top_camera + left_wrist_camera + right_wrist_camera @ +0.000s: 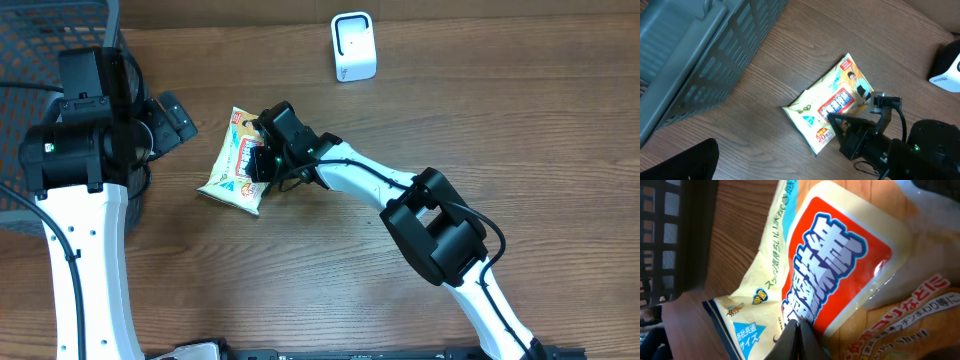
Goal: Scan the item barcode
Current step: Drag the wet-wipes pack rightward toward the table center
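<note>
Just beneath the closed right tool (263, 165) lies the packet (229, 168), touching.

I see a glossy, crinkled plastic-film packet (225, 172), a desk (500, 120) of smooth brown wood grain with a soft sheen, a matt grey plastic lattice basket (715, 65) at its left edge, a smooth white plastic scanner (353, 47) by its far edge.

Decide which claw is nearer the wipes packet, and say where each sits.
Right. The right claw is closed on the wipes packet; the left claw hangs open, apart, by the basket.
</note>
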Robot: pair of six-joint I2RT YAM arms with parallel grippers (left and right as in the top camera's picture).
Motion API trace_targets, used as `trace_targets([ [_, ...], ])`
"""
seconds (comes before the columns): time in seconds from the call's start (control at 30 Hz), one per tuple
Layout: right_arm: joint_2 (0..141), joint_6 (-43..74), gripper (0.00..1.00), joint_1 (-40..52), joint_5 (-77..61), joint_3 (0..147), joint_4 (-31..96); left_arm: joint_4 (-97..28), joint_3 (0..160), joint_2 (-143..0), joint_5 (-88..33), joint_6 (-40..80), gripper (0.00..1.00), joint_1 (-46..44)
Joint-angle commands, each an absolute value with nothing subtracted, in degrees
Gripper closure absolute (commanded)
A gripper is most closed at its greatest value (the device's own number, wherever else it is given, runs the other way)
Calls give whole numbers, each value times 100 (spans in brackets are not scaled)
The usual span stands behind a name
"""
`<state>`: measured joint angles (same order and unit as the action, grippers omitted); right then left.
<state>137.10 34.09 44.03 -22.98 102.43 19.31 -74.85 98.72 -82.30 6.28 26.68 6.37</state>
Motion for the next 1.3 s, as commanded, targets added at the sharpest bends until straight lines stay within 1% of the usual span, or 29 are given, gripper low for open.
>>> trace_targets([
  [0.0, 13769, 3452, 96, 4327, -1667, 10241, 2351, -7483, 9926, -8243, 703, 2724, 0, 642],
  [0.13, 13552, 3601, 96, 4073, -1135, 10241, 3210, -7481, 9926, -8243, 701, 2724, 1, 639],
  [0.27, 13181, 3599, 96, 3940, -908, 10241, 3629, -7481, 9926, -8243, 703, 2724, 0, 642],
  [0.43, 12578, 3555, 96, 3940, -399, 10241, 3826, -7481, 9926, -8243, 703, 2724, 0, 639],
  [0.57, 12302, 3520, 96, 3870, -388, 10241, 3647, -7483, 9926, -8243, 703, 2724, 0, 642],
  [0.67, 12335, 3417, 96, 3815, -333, 10239, 3524, -7483, 9926, -8243, 703, 2724, 0, 639],
  [0.9, 12722, 3420, 96, 3804, 449, 10228, 3452, -7483, 9926, -8243, 703, 2724, 0, 642],
  [0.97, 12978, 3426, 96, 3813, 370, 10226, 3452, -7483, 9926, -8243, 703, 2724, 0, 639],
  [1.1, 13467, 3430, 96, 3817, -220, 10226, 3732, -7481, 9926, -8243, 703, 2724, 0, 639],
  [1.27, 13469, 3450, 96, 3817, -285, 10272, 4209, -7483, 9926, -8243, 703, 2724, 0, 639],
])
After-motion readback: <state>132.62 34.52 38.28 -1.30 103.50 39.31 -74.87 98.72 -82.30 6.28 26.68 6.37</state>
